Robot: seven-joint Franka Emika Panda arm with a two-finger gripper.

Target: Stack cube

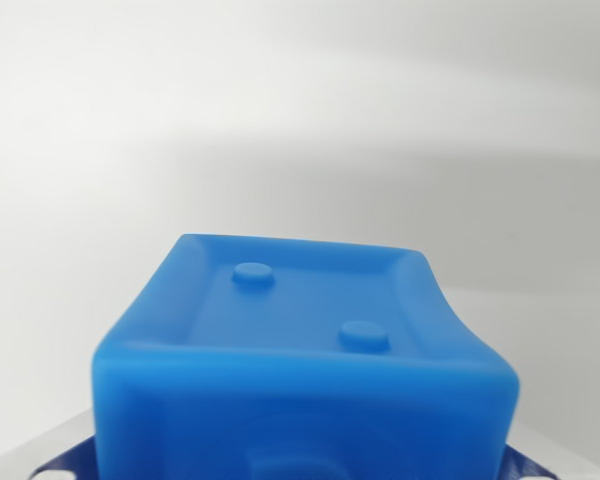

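You had the blue cube (300,350) filling the lower half of the wrist view, right up against the camera; its upper face was a shallow recess with a raised rim all round, and two small round studs sat in that recess, one (252,274) toward the far edge on the wrist view's left, the other (363,334) nearer the lens on the wrist view's right; the cube's near wall dropped straight down to the bottom edge of the frame, smooth and a touch glossy. Below the cube, at both lower corners, you could catch slivers of darker blue (65,462) and pale grey (blurred, too close to make out what they were). Above and behind the cube there was only a plain white surface (300,110), softly shaded, a faint darker band crossing it from the upper right. As for the gripper, you could not have read it from here; no fingers showed clear of the cube, so I cannot tell whether they were apart, together or clamped on it; nothing else stood beside the cube.
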